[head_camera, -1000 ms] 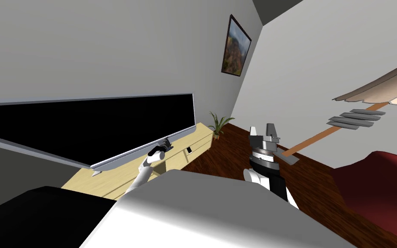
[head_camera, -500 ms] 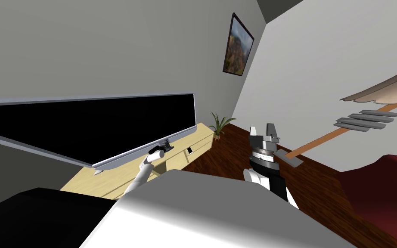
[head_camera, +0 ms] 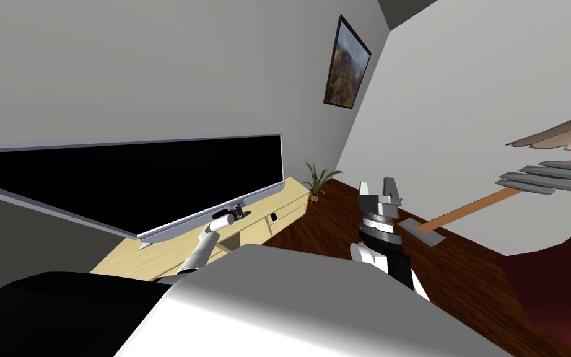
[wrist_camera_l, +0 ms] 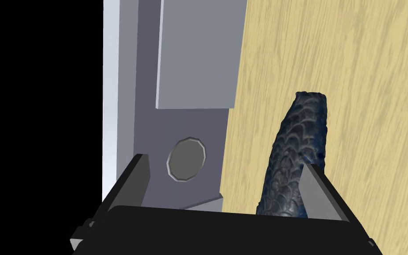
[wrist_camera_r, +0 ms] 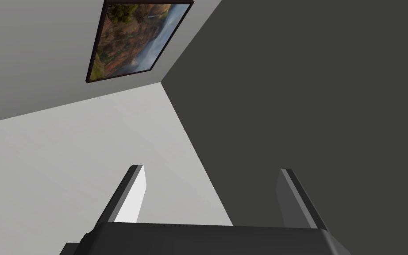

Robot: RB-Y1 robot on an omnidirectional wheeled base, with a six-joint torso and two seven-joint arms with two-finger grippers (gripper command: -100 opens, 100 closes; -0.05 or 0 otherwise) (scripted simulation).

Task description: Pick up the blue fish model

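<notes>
Hovering over the pale wood tabletop [wrist_camera_l: 353, 88], left end effector [wrist_camera_l: 225, 186], fingers spread apart. Dark blue scaly fish model [wrist_camera_l: 294, 155] lies on the tabletop between them, close against one finger; contact unclear. Grey TV stand foot [wrist_camera_l: 185, 128] by the other finger. Right end effector [head_camera: 383, 189] held up, well apart, fingers spread.

The dark blue fish model [wrist_camera_l: 298, 150] runs down behind the dark body of the left hand [wrist_camera_l: 225, 162], which hides its lower end. One finger [wrist_camera_l: 316, 190] overlaps its side, so contact cannot be told. In the head view, a white item [head_camera: 272, 216] on the tabletop [head_camera: 154, 257] is too small to name, and the television [head_camera: 123, 180] is cut off at the picture's edge.
</notes>
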